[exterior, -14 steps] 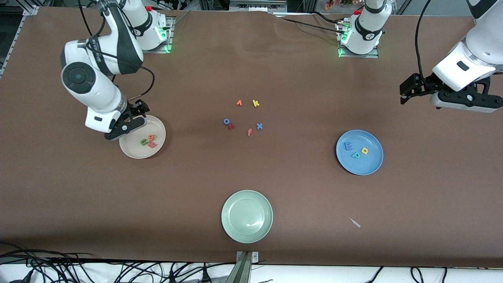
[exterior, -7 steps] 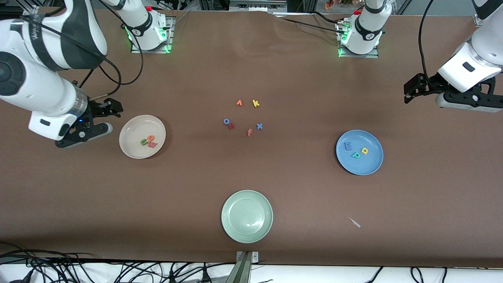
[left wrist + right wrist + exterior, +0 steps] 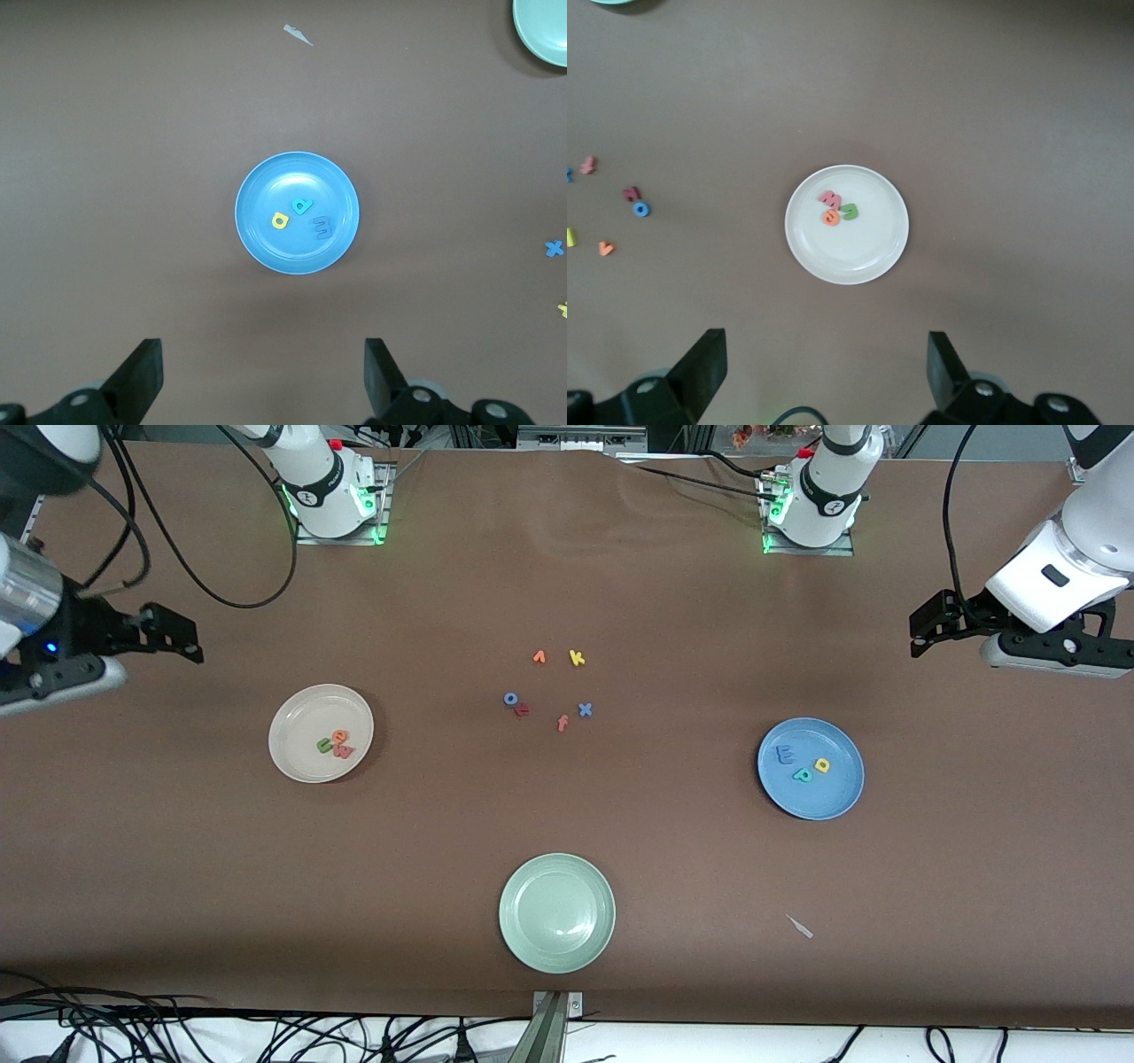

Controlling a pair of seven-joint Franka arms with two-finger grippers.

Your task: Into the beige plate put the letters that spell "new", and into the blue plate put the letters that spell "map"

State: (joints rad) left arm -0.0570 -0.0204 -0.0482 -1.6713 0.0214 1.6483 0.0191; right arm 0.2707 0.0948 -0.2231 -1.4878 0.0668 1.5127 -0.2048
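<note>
The beige plate [image 3: 301, 713] holds the green n [image 3: 325, 746], the orange e [image 3: 340, 735] and the pink-red w [image 3: 344, 751]. The right wrist view shows that beige plate [image 3: 847, 266] from high up. The blue plate [image 3: 824, 797] holds the blue E [image 3: 784, 755], the teal p [image 3: 803, 775] and the yellow D [image 3: 823, 764]. My right gripper [image 3: 827, 350] is open and empty, raised over the right arm's end of the table. My left gripper [image 3: 263, 354] is also open and empty, high over the left arm's end, with the blue plate [image 3: 297, 257] below it.
Several loose letters lie at the table's middle, among them a yellow k [image 3: 577, 658], a blue x [image 3: 585, 709], an orange f [image 3: 563, 723] and a dark red letter [image 3: 522, 709]. A pale green plate [image 3: 557, 912] sits nearest the front camera. A small white scrap [image 3: 800, 926] lies beside it.
My right arm has lifted off the beige plate and swung out toward its end of the table. The left arm has hardly moved. The letters stay in their plates.
</note>
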